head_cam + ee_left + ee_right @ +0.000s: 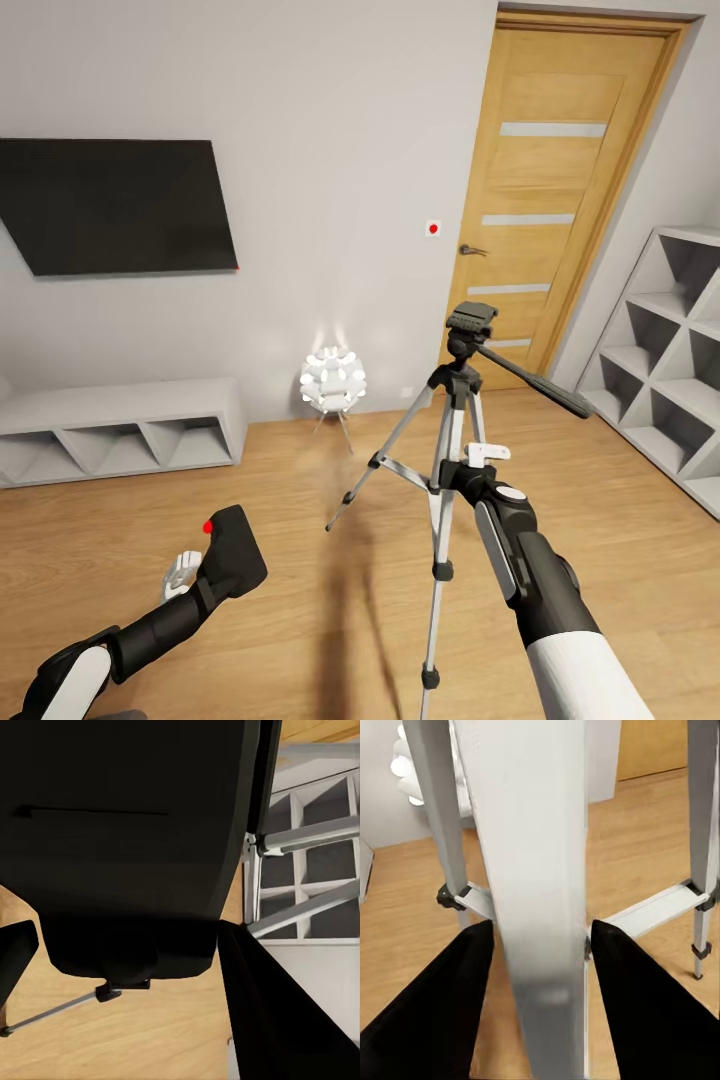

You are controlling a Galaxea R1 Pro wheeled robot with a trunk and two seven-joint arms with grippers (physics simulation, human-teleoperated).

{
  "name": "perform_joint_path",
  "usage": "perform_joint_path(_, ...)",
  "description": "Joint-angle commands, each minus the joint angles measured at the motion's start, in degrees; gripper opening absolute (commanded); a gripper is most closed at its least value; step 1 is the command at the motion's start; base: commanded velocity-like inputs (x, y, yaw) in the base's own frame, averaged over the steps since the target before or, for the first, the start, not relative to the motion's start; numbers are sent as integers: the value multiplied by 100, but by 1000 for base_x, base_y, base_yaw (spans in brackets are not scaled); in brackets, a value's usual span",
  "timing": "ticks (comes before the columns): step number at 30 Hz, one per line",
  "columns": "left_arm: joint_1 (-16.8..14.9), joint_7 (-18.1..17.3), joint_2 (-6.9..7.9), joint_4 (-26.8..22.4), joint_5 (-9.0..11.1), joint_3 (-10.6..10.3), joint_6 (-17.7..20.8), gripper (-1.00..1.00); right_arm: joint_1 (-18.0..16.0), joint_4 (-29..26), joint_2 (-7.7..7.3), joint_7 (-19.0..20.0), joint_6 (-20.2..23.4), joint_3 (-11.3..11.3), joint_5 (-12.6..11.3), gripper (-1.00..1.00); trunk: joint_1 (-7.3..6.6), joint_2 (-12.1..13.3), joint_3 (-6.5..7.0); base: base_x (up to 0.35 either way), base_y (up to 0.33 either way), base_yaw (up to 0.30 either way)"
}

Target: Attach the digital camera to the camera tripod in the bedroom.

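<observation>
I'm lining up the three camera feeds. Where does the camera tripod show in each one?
Head view: camera tripod stands right of centre, before the wooden door.
Left wrist view: its silver legs cross the right side, beside the held digital camera.
Right wrist view: one leg runs down the centre between the right gripper fingers.
Shared landmark: the wood floor.

Camera tripod (547, 892) between gripper (540, 945) fingers

The left arm is low and bent, its left gripper (215, 570) closed on the digital camera (232, 552). The right arm is stretched forward, and the right gripper (540, 937) has its two fingers (442, 1012) closed around a camera tripod (536, 870) leg
</observation>
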Motion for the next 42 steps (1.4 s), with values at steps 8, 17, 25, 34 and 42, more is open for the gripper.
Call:
perform_joint_path(8, -4, -16, -1, -17, 19, 7, 42, -100, -2, -7, -10, -36, -126, 1, -58, -100, 2, -8, -9, 0, 0, 0)
perform_joint_path(17, -4, -16, -1, -63, 19, 7, 36, -100, 10, -3, -128, 123, -436, 23, -61, -100, 2, -8, -9, 0, 0, 0)
perform_joint_path(25, -4, -18, -1, -82, 21, 15, 33, -100, 64, 10, -440, 1224, -943, 24, -12, -100, 2, -8, -9, 0, 0, 0)
perform_joint_path(34, -4, -17, -1, -82, 24, 13, 33, -100, 76, 10, -452, 1264, -1021, 28, -10, -100, 2, -8, -9, 0, 0, 0)
perform_joint_path(42, -4, -16, -1, -82, 19, 12, 33, -100, 97, 10, -457, 1271, -1030, 17, -10, -100, 2, -8, -9, 0, 0, 0)
